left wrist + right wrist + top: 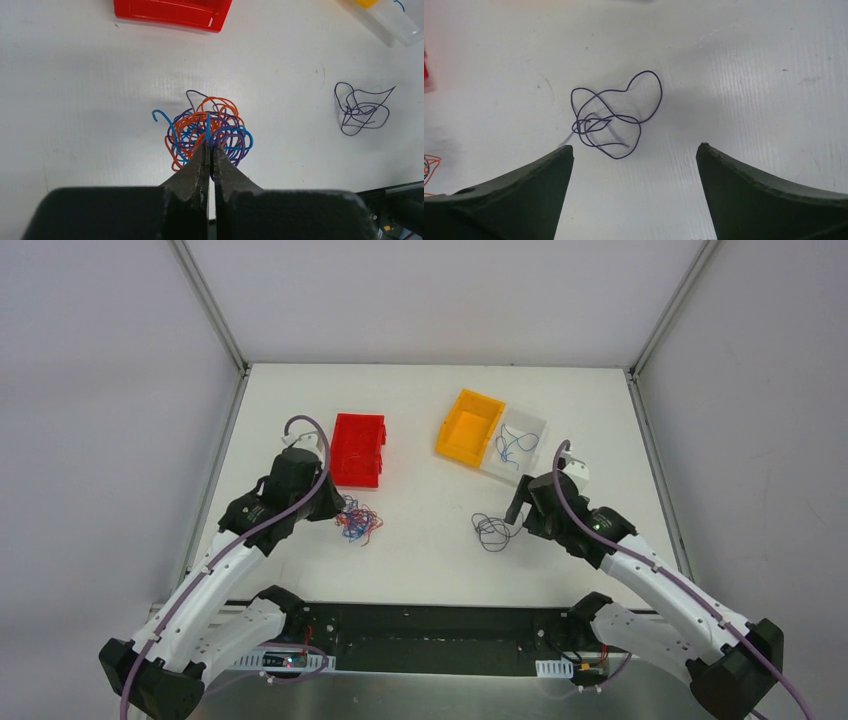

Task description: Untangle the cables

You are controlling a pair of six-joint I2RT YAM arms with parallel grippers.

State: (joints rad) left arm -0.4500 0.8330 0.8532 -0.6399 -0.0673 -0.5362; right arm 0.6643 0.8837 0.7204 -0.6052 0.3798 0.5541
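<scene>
A tangle of orange, blue and purple cables lies on the white table left of centre. My left gripper is at its left edge. In the left wrist view the left gripper is shut, tips pinching strands of the tangle. One loose dark purple cable lies apart, right of centre, and also shows in the left wrist view. My right gripper is just right of it. In the right wrist view it is wide open and empty, with the dark cable just ahead, nearer the left finger.
A red bin stands behind the tangle. An orange bin and a clear bin holding a blue cable stand at the back right. The red bin's wall shows in the left wrist view.
</scene>
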